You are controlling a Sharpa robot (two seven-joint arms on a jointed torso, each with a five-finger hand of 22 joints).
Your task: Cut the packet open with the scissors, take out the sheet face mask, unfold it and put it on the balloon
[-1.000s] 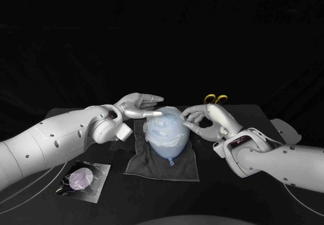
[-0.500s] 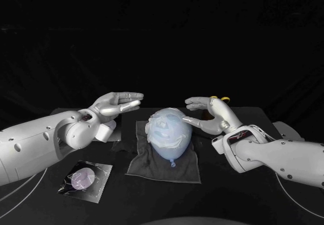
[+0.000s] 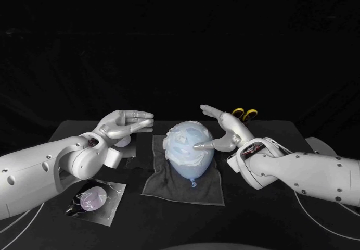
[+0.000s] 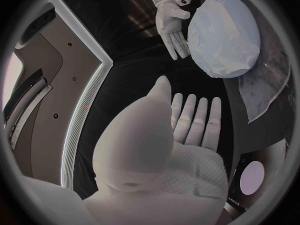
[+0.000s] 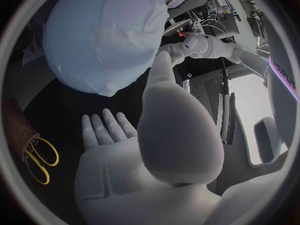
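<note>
Balloon: the pale blue rubber balloon [image 3: 188, 156] lies on its side on a dark grey cloth [image 3: 169, 185], with its knot toward the robot.
Mask: the thin white sheet face mask [image 3: 182, 136] is draped over the balloon's broad far end and looks wrinkled. The narrow end by the knot is bare.
Left hand: the left hand [image 3: 124, 123] is to the left of the balloon and apart from it, raised off the black table [image 3: 247, 208]. It is released, with the fingers reaching loosely forward and nothing in them.
Right hand: the right hand [image 3: 225, 127] is just right of the balloon with its palm turned toward it. The fingers are stretched out and empty. Its thumb tip reaches the balloon's side, but I cannot tell whether it touches.
Packet: the dark printed packet [image 3: 96, 200] with a lilac round patch lies flat, left of the balloon and nearer the robot, well apart from it.
Scissors: the yellow-handled scissors [image 3: 242, 111] lie to the far right of the balloon, beyond the right hand.
Step in hand: this looks like the last step, since the mask is already on the balloon with both hands flanking it.
Next move: if the mask needs settling, it calls for light strokes from both sides at once, so the balloon does not roll off the cloth. Otherwise both hands should move clear without catching the mask's edge.
</note>
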